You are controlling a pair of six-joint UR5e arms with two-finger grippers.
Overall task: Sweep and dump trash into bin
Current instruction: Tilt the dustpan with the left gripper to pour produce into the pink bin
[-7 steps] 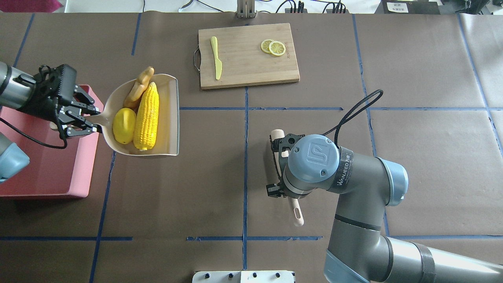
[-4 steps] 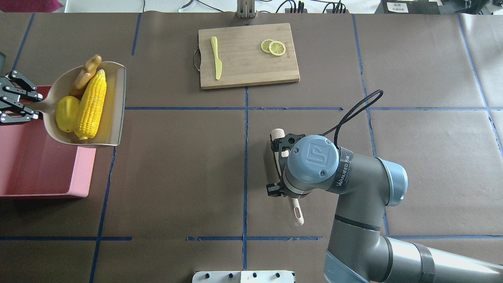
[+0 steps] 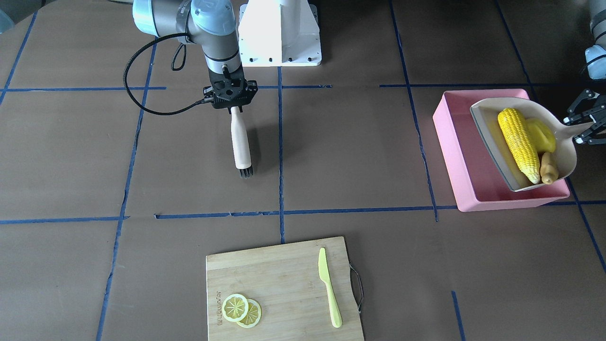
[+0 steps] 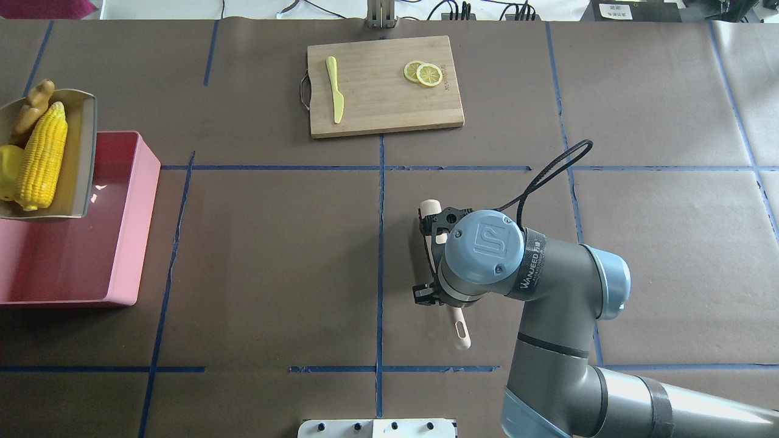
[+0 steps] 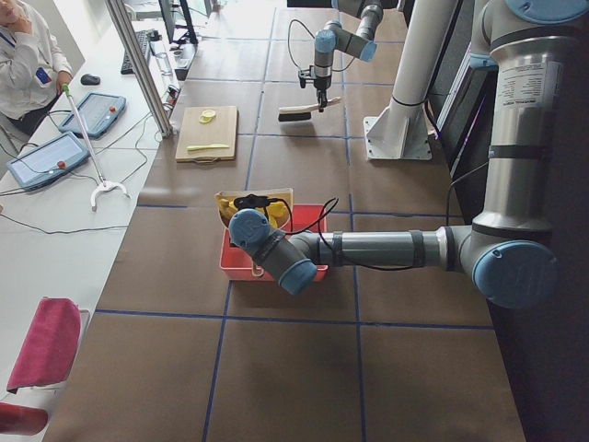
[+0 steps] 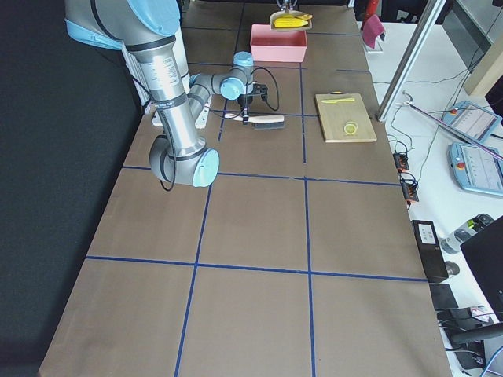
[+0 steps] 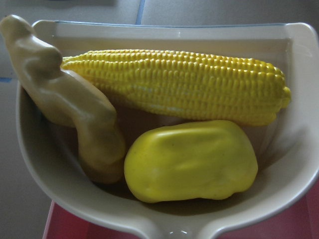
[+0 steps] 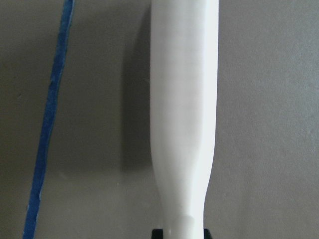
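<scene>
A cream dustpan [image 3: 565,156] hangs tilted over the pink bin [image 3: 454,151], its handle in my shut left gripper [image 3: 578,128] at the view's right edge. The trash lies inside it: a corn cob [image 3: 518,142], a small yellow fruit [image 3: 539,132] and a ginger root [image 3: 548,170]. The left wrist view shows the cob [image 7: 174,84], the fruit [image 7: 192,159] and the root [image 7: 75,109] close up. From overhead the dustpan [image 4: 82,158] overlaps the bin [image 4: 122,243] at its far left corner. My right gripper [image 3: 232,106] is shut on a white brush [image 3: 240,142] at mid-table.
A bamboo cutting board [image 4: 383,103] with a pale green knife [image 4: 335,88] and lemon slices [image 4: 424,73] lies at the table's far side. The robot's white base [image 3: 279,33] stands at the near side. A person [image 5: 23,55] sits beyond the table's far side.
My left arm has carried the loaded dustpan to the left, from beside the bin to over it, and the gripper has left the overhead view. The right arm and brush have not moved.
</scene>
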